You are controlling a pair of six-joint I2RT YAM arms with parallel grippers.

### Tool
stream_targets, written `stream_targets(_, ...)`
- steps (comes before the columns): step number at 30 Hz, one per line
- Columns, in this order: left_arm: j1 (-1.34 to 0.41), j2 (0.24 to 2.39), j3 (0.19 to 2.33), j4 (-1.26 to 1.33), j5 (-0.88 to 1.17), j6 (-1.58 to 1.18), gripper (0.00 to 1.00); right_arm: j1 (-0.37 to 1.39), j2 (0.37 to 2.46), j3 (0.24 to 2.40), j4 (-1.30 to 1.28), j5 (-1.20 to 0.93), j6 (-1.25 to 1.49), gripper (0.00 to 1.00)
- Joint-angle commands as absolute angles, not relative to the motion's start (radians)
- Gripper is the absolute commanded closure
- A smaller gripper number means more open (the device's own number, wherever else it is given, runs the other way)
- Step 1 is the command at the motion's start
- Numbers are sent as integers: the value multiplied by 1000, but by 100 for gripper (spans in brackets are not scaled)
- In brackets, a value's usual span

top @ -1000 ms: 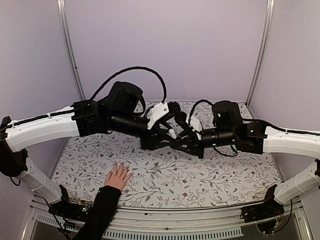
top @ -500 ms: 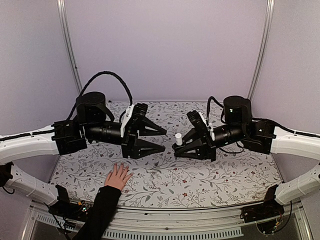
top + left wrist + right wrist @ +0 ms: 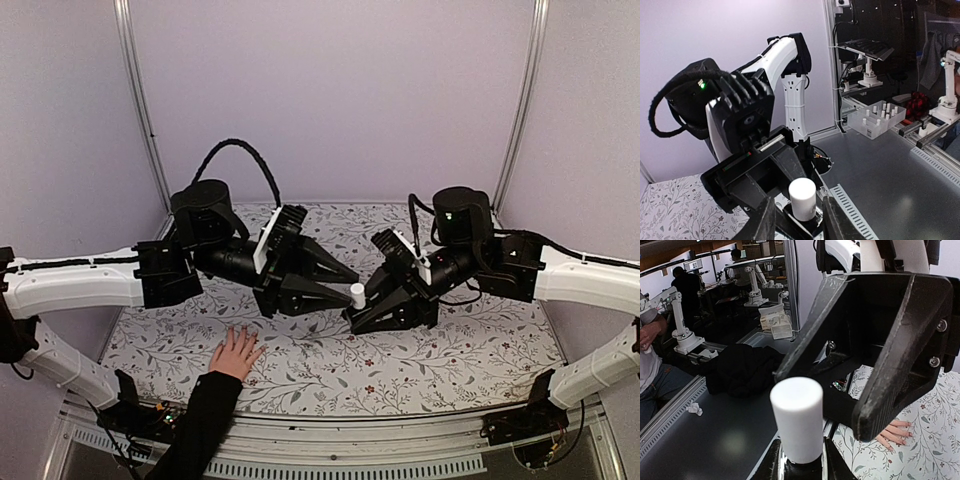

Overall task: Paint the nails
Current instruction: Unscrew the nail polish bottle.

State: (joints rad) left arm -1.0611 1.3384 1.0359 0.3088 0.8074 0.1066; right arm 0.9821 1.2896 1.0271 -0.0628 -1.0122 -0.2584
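Left claw fingers frame the bottom edge, spread apart, gaps either side of a white peg standing upright between them. The peg's lower end sits pinched in the black right claw, which faces the camera. Right arm, white and black with a looped black cable, rises behind. Floral table at lower left. Beyond, grey floor and a clear rack of white pegs.

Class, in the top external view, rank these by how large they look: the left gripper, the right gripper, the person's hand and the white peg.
1. left gripper and right gripper: they look alike, so they are not ranked apart.
2. hand
3. white peg, clearly the smallest.
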Motion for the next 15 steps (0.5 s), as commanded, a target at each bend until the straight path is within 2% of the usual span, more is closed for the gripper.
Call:
stream_targets(1,-1077,1354,1085,317,839,110,68,989,1299,1060,-80,-1048,-275,100)
stream_targets(6,-1084,1375,1109,256,863,122,76,989,1300,1061,-80,-1045,-271,100)
stream_targets(15,-1089,1375,1113,223,839,126,76,990,1302,1067,-81,-1046,-264,100)
